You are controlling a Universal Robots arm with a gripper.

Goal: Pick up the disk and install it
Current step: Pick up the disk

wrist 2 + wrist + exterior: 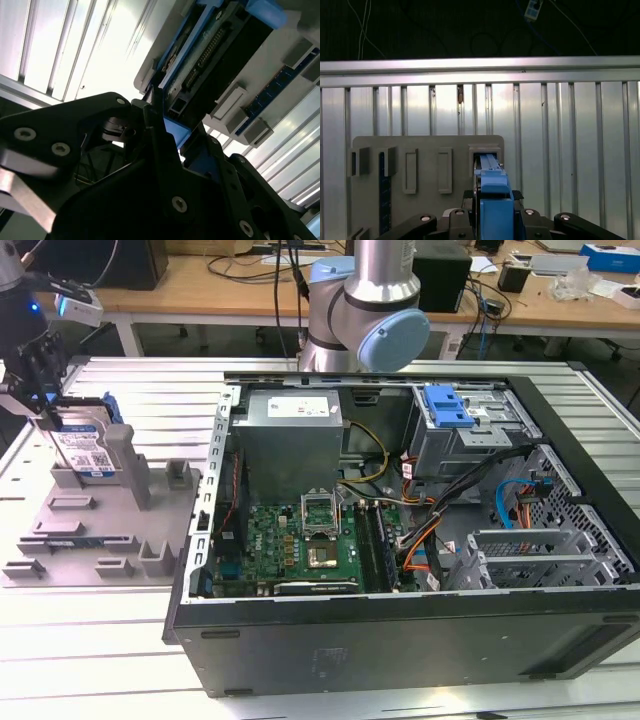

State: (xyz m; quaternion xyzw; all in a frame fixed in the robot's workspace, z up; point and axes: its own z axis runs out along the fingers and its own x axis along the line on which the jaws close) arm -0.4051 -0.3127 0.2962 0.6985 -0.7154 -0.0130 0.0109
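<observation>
In the exterior view, the end effector (48, 416) is seen lowered onto the disk (88, 448), which stands on edge in a slot of a grey fixture plate (60, 540). The plate is set on the ribbed aluminium desk (100, 640), near the desk edge at the exterior view's left. An open computer case (400, 635) is placed beside the plate, toward the exterior view's right, and the arm's base (365, 310) is seen at the desk's far edge.

In the second wrist view, the end effector (164, 122) is shown opening around the disk (215, 47), with a finger (156, 112) beside its blue bracket (176, 132).

In the first wrist view, the disk (487, 162) is seated in the slot of the fixture plate (425, 145), and its blue bracket (494, 192) is between the end effector's opening fingers.
</observation>
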